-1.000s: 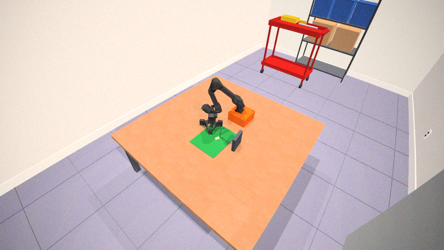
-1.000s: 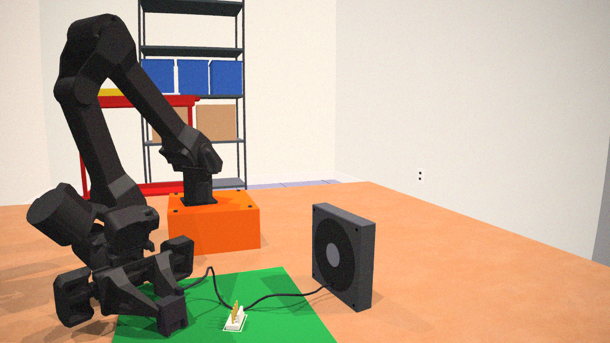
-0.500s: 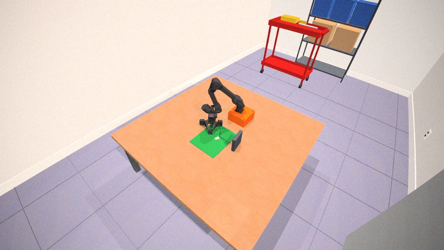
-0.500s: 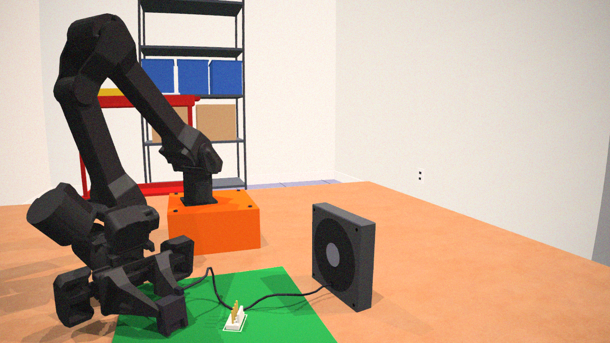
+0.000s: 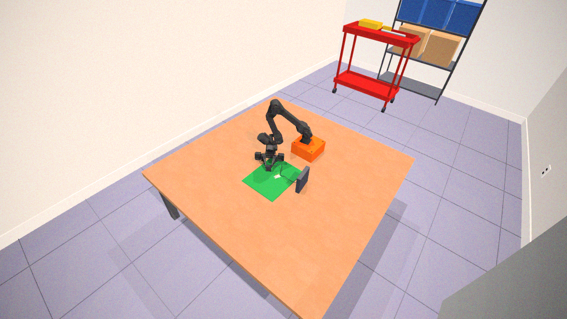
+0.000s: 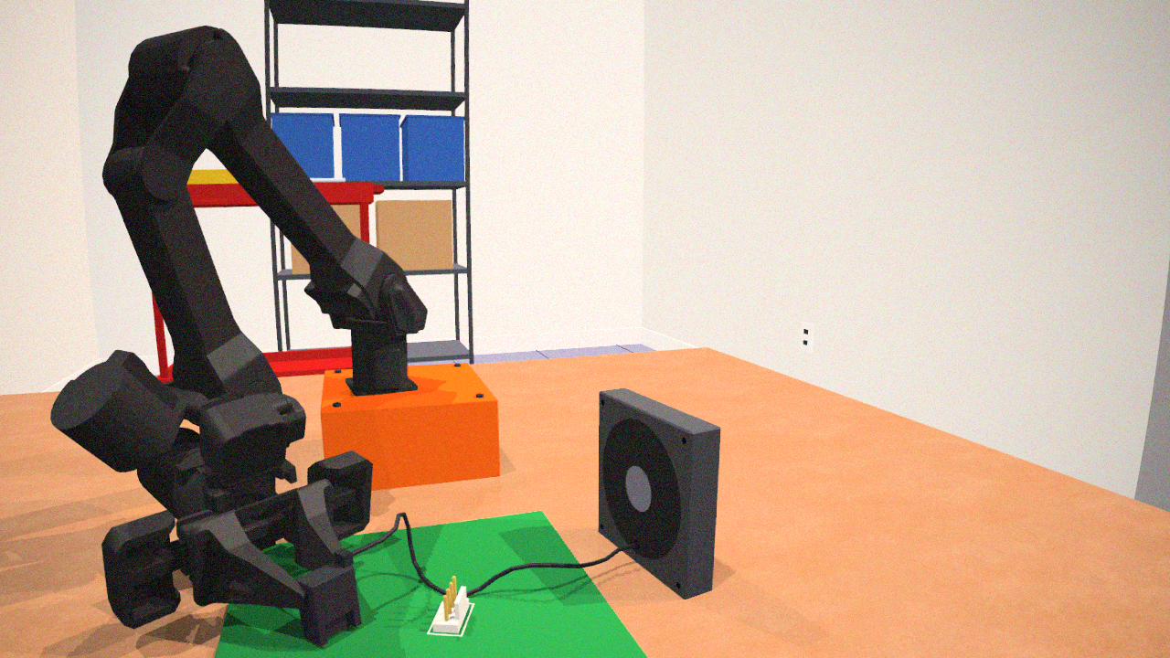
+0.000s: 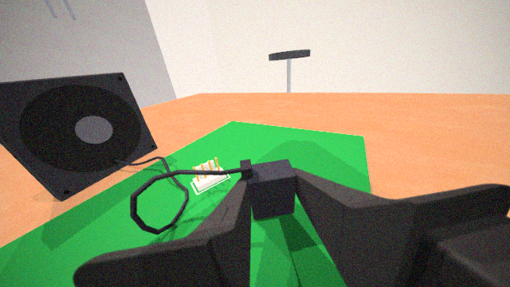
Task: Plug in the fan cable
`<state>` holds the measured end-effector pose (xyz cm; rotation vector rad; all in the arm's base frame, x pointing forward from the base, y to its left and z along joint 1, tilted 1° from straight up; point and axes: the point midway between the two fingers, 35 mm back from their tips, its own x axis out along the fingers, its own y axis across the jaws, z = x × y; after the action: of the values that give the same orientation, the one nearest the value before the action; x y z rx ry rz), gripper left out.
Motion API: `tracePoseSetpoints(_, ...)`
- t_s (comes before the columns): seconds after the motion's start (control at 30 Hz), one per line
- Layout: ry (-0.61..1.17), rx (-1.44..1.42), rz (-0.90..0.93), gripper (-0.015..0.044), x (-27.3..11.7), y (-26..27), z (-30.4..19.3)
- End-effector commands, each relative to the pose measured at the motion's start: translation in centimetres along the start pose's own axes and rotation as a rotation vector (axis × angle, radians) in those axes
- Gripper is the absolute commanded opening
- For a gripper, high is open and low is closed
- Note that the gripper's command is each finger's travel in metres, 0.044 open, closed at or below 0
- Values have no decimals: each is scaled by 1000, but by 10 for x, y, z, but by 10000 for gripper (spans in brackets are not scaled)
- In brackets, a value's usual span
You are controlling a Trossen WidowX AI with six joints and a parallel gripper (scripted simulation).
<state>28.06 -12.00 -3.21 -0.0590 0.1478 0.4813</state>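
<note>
1. The plug [image 5: 268, 168] [image 6: 331, 605] [image 7: 272, 189] is a dark, blocky piece, held between the jaws above the board, apart from the header; its cable leaves from a small block on one side.
2. The cable [image 6: 523, 566] [image 7: 134, 207] is thin and black, looping above the board between plug and fan.
3. The fan [image 5: 302, 179] [image 6: 659, 493] [image 7: 80, 131] stands upright on the bench beside the board, a dark grey square frame with a round black face and a lighter hub.
4. The header [image 5: 275, 177] [image 6: 452, 619] [image 7: 209, 181] is white, with a raised back wall and four bare golden pins pointing up, inside a white outline.
5. The board [image 5: 269, 190] [image 6: 523, 621] [image 7: 319, 153] is green and lies flat on the bench.
</note>
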Motion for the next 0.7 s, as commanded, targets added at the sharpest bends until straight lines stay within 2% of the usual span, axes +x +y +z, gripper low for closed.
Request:
tracePoseSetpoints(0.0, 0, 0, 0, 131, 0, 0, 0)
tracePoseSetpoints(0.1, 0, 0, 0, 205, 0, 0, 0)
tracePoseSetpoints(0.67, 0, 0, 0, 205, 0, 0, 0)
